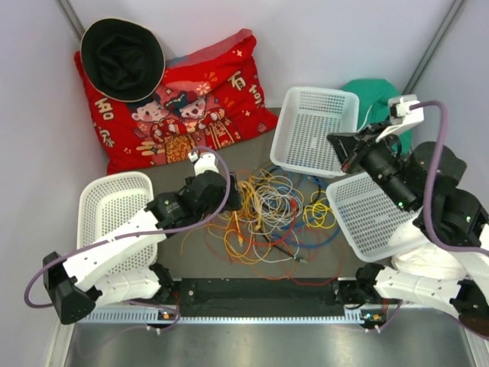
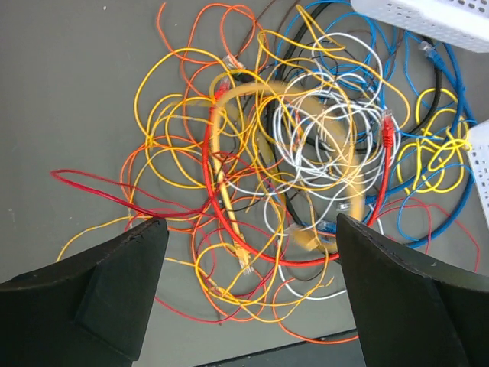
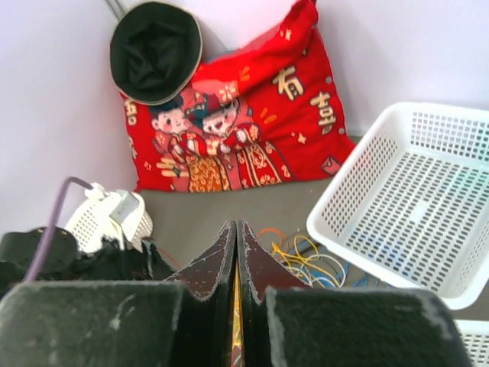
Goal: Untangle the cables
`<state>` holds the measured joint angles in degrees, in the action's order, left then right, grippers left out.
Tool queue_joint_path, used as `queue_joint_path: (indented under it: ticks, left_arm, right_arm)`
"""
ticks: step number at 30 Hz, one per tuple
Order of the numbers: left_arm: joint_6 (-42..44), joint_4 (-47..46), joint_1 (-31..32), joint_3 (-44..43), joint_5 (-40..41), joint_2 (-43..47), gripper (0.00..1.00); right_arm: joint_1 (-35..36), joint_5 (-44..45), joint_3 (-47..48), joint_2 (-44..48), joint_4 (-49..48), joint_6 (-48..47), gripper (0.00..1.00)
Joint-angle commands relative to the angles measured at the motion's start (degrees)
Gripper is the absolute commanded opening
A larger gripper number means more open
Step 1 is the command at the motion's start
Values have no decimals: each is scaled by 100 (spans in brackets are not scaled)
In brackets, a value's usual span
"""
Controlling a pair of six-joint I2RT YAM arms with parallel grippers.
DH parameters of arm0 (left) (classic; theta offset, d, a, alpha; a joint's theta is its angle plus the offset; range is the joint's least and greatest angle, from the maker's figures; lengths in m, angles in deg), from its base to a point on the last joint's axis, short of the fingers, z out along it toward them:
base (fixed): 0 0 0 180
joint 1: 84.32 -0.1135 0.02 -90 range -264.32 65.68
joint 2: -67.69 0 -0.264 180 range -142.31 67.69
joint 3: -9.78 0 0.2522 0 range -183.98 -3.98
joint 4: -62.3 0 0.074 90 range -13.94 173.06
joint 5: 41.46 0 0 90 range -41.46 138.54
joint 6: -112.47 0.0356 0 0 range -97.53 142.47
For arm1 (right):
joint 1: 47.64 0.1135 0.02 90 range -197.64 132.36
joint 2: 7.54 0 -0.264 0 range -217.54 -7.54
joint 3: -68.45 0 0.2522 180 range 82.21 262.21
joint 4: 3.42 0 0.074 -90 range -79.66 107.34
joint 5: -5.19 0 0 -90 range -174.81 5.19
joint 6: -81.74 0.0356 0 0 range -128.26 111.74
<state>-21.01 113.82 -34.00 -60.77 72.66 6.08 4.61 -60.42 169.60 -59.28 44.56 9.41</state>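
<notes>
In the upper left of the top view, a red cushion point(image 1: 200, 95) with a black hat point(image 1: 122, 57) on it leans into the corner. Below them a white basket point(image 1: 98, 200) lies partly under our left arm, its rim close to the side wall, so we see little spare room there. Just right of it the left gripper point(image 1: 231, 196) hangs over the left fringe of the cables point(image 1: 269, 212). In the left wrist view its jaws stand wide apart with nothing between them, and bare grey table point(image 2: 69, 92) fills the upper left of that frame. The cables lie in one loose heap at the centre, with yellow, orange, red, white, blue and black loops crossing. A few stray red and orange loops reach toward the black strip point(image 1: 260, 292) along the lower edge. The heap's upper right runs up against a second basket point(image 1: 284, 134), and its right side reaches a third basket point(image 1: 367, 218). Above those two the right gripper point(image 1: 341, 151) is raised clear of the heap, jaws pressed together. A thin yellow sliver shows between its fingers point(image 3: 206, 267), and we cannot tell whether that is a cable.
</notes>
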Motion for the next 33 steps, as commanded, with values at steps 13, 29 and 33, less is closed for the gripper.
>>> queue_joint_path:
  ticks: [13, 29, 33]
  left_arm:
    - [-160, -1296, -14, 1065, -881, -456, 98]
    - [472, -761, -14, -891, -917, 244, 0]
    - [586, -727, -14, -1798, -1128, 483, 0]
  right_arm:
    - [-31, -979, -2033, 94, -126, 834, 52]
    - [-31, -1023, -2753, 481, -669, 887, 73]
    - [-31, -1653, -3595, 981, -1881, 948, 79]
